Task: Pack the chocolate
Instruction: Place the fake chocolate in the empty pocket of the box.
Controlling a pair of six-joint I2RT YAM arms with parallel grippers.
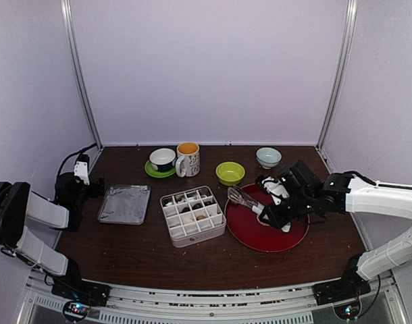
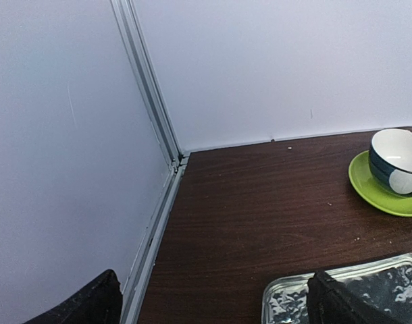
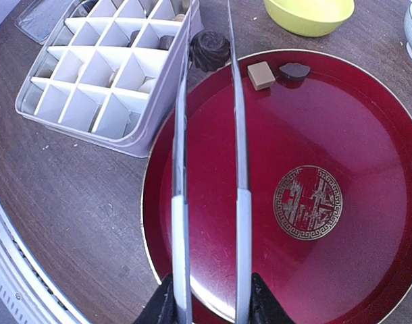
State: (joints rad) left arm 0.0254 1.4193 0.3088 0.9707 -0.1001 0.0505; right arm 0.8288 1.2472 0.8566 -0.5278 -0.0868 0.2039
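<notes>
From above, the left gripper (image 1: 81, 170) is at the left side of the picture, beside a shiny foil tray (image 1: 125, 204). A white box (image 1: 192, 233) with many little rooms sits in the middle of the brown table (image 1: 159, 260). Some chocolate pieces (image 1: 186, 210) lie in its rooms. Just right of the box is a round red plate (image 1: 287, 237). The right gripper (image 1: 272, 210) hangs over the plate and holds metal tongs (image 1: 241, 197) that point left, toward the box.

In the left wrist view, the two black fingers (image 2: 91, 304) show in the bottom corners, wide apart, with bare table between them. The foil tray is at the bottom right. A dark bowl (image 2: 395, 162) sits on a green saucer (image 2: 371, 192) at the right edge.

In the right wrist view, the fingers (image 3: 162, 307) at the bottom are squeezed on the tongs' handles. The two long arms run up the picture. Their tips are out of view at the top. Between the arms shows a dark rose-shaped chocolate (image 3: 209, 50), right at the plate's rim, next to the box. A tan square chocolate (image 3: 261, 75) and a dark flat chocolate (image 3: 294, 70) lie on the plate just to the right. A yellow-green bowl (image 3: 307, 13) is at the top.
</notes>
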